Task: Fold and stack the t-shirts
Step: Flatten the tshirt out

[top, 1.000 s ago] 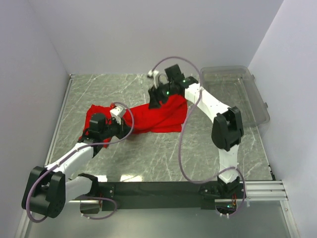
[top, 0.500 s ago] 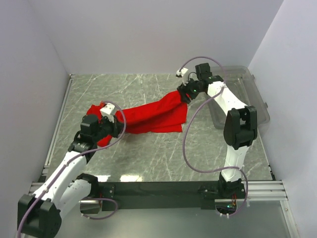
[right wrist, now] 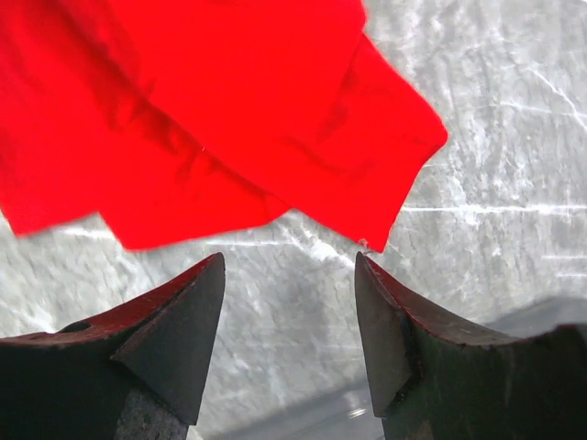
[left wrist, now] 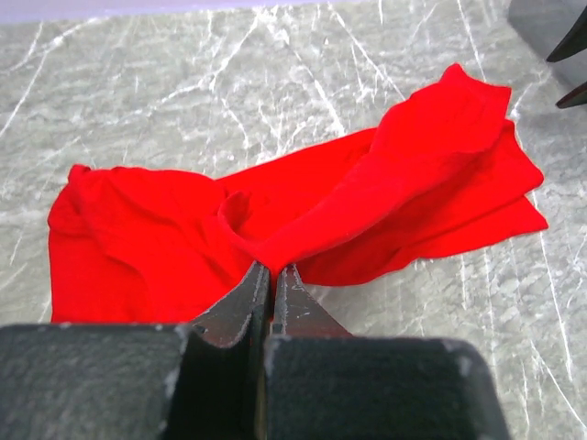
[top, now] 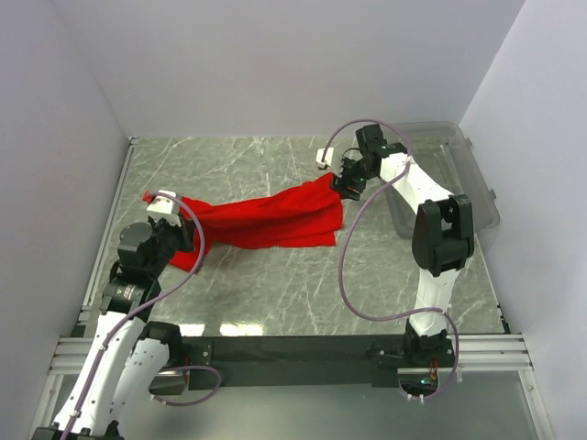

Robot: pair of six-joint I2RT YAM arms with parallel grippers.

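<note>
The red t-shirt (top: pixel 266 220) lies drawn out in a long crumpled band across the marble table, from lower left to upper right. My left gripper (top: pixel 191 236) is at its left end, shut on a raised fold of the cloth (left wrist: pixel 271 266); the rest of the shirt (left wrist: pixel 394 183) spreads away beyond the jaws. My right gripper (top: pixel 341 186) hovers at the shirt's right end. It stands open (right wrist: pixel 289 266) with only bare marble between its fingers, and the shirt's corner (right wrist: pixel 229 119) lies just past the tips.
A clear plastic bin (top: pixel 459 174) stands at the back right, close to the right arm. White walls close in the grey marble table (top: pixel 275 293) on the left, back and right. A black rail (top: pixel 293 348) with both arm bases runs along the near edge.
My left arm has drawn back to the left with the fold in its jaws, stretching the shirt out. The right gripper has moved further right, at the shirt's right end.
</note>
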